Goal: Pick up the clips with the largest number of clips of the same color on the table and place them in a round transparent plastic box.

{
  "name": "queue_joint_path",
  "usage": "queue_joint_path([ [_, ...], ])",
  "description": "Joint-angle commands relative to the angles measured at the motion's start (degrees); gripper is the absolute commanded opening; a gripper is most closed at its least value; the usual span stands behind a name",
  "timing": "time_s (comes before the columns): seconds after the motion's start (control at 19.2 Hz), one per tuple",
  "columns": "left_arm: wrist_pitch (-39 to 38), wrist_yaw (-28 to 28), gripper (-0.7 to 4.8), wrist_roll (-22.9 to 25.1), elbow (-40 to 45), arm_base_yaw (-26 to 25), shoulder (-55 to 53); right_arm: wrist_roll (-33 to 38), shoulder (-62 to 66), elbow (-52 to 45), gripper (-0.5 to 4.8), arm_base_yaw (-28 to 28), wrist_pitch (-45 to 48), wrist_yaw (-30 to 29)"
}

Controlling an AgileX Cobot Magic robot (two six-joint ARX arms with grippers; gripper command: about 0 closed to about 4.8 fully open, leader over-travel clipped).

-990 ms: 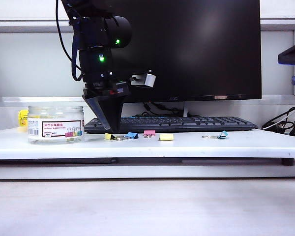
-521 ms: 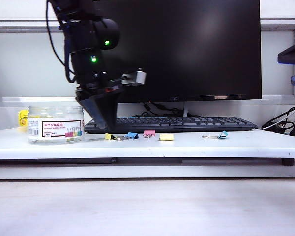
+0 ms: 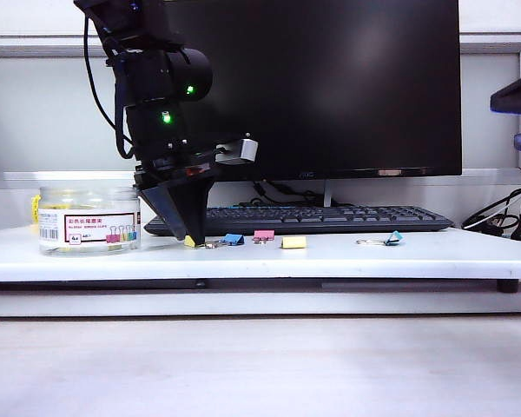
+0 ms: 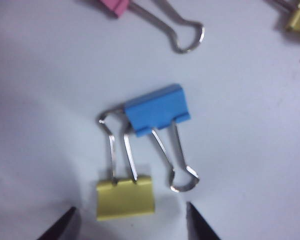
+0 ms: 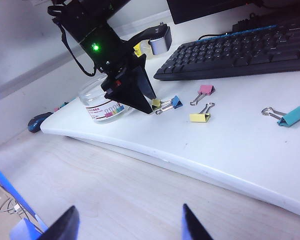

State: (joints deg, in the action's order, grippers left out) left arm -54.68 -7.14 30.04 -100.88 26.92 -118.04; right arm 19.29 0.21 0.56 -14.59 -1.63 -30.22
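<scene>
Since a second ago the left gripper (image 3: 188, 236) has shifted left and the round transparent plastic box (image 3: 89, 221) slid left too. Jaws open, it straddles a yellow clip (image 4: 125, 198) on the counter (image 3: 347, 256). The right gripper (image 5: 126, 226) hangs open, well off.

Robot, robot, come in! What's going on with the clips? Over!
Left gripper open, low over a yellow clip. Right gripper open, off the table. Blue clip lies across its wire handles. Box beside, left.
</scene>
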Motion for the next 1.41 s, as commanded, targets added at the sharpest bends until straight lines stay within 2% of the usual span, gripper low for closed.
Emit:
queue_joint_path([
  [0.05,0.9,-0.6,2.82,0.2,-0.4,0.1,0.1,0.2,-0.1,0.2,2.64,0.0,0.5,-0.4],
  [0.57,1.6,-0.4,2.77,0.0,-0.4,0.1,-1.8,0.2,-0.1,0.2,2.64,0.0,0.5,-0.4],
  [0.62,1.6,-0.3,2.71,0.0,-0.4,0.1,-1.8,0.2,-0.1,0.2,2.64,0.0,0.5,-0.4],
  [0.68,1.7,0.1,2.4,-0.1,-0.4,0.1,-1.8,0.2,-0.1,0.2,2.64,0.0,0.5,-0.4],
  [0.99,1.6,0.9,2.37,0.0,-0.7,0.1,-1.8,0.2,-0.1,0.2,2.64,0.0,0.5,-0.4],
  [1.41,0.1,-0.8,2.43,-0.5,-10.3,1.9,-1.8,0.2,-0.1,0.2,2.64,0.0,0.5,-0.2],
])
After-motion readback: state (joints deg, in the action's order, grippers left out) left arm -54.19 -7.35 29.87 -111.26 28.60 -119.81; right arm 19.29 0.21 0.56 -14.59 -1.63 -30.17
